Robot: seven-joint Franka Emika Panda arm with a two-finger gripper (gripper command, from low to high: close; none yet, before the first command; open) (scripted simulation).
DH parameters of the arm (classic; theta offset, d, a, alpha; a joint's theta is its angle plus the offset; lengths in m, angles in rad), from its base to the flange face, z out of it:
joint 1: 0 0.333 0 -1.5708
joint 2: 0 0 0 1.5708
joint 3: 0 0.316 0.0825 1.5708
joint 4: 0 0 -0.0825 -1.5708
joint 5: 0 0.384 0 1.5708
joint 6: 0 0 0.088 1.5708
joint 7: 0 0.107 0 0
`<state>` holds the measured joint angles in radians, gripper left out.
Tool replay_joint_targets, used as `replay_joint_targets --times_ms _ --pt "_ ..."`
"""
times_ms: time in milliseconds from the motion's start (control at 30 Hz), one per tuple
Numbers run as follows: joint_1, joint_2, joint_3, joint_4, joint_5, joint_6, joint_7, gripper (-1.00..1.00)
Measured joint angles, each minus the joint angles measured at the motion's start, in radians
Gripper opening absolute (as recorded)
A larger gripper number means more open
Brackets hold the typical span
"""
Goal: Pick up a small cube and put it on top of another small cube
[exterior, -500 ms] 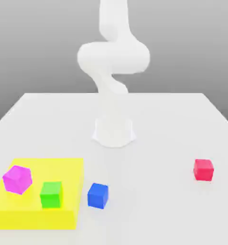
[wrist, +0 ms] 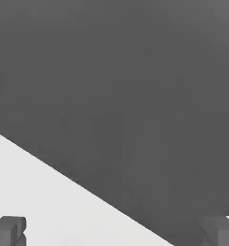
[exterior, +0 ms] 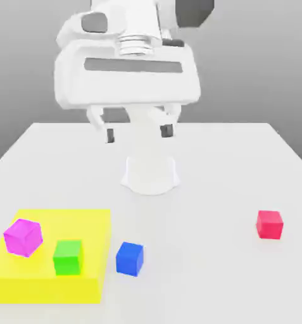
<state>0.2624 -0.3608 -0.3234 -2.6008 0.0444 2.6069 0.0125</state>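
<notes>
Exterior view: the hand (exterior: 138,133) is raised above the tabletop (exterior: 197,190), in front of the arm's base (exterior: 151,176). Its two fingers are spread wide, with nothing between them. The hand view likewise gives one fingertip at each side and an empty gap.

Outward from the hand, the blue cube (exterior: 130,259) rests on the tabletop, well apart from the fingers and just beside the yellow block (exterior: 49,290), on that block's side toward the exterior view's right. The green cube (exterior: 68,257) and the magenta cube (exterior: 23,238) rest on top of the yellow block; the magenta cube sits tilted. The red cube (exterior: 269,224) stands alone on the tabletop, toward the exterior view's right.

Step in hand, as judged: approach before the grasp. No cube is stacked on another.

Next move: bring the hand over the blue cube, align the fingers with two opposite side faces, then lower and close. The cube is turned slightly, so wrist rotation may be required. Caution: keep the near finger clear of the yellow block during descent. Which cube is to receive it cannot be determined.
</notes>
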Motion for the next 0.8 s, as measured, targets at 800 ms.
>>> replay_joint_targets --times_ms 800 --pt "-0.021 0.526 0.01 -0.226 0.179 0.384 -0.797 0.0"
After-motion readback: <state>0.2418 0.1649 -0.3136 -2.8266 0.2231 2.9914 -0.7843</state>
